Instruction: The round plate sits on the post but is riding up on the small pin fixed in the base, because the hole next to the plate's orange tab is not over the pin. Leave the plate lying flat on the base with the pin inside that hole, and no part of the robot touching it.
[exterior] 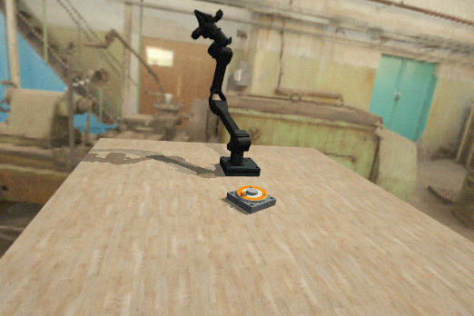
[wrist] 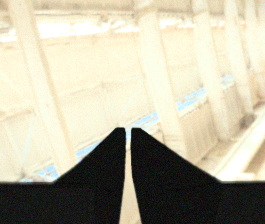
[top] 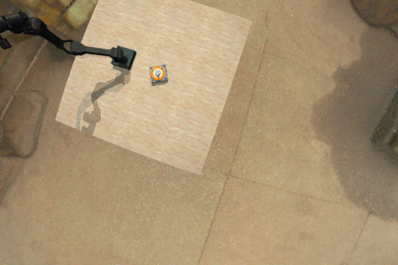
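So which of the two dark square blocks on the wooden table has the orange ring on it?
The smaller grey square base, nearer the exterior camera, carries the orange-rimmed round plate. The black square block behind it is the arm's own mount.

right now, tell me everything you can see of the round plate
The round plate is a flat orange ring with a pale grey centre, where a grey post pokes through. It lies on a dark grey square base near the table's middle, just in front of the arm's foot. Its tab, hole and any tilt are too small to tell. The gripper is shut, high above, touching nothing.
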Available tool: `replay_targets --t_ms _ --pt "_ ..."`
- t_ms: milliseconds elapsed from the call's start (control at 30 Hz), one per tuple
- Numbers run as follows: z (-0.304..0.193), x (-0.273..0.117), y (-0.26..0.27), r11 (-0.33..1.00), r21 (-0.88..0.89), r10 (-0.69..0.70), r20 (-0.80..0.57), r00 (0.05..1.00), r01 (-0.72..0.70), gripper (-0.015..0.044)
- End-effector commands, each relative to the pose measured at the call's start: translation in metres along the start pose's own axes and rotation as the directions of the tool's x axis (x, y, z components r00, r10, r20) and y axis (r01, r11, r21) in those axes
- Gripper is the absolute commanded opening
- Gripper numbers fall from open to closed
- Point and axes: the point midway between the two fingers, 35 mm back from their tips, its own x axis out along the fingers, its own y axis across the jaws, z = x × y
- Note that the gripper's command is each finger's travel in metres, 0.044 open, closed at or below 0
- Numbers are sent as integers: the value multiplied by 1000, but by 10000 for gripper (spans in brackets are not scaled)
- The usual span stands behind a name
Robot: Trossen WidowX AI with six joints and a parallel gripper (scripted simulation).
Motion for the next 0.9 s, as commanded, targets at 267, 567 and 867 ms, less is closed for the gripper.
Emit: replay_targets --t_ms 267,567,867 --pt "-203 -52 52 865 -377 181 -381 907 -331 0" --pt "-340 -117 31 648 -485 171 -659 732 -588 0" --pt "-454 -191 -44 469 -474 -24 -850 527 -745 0"
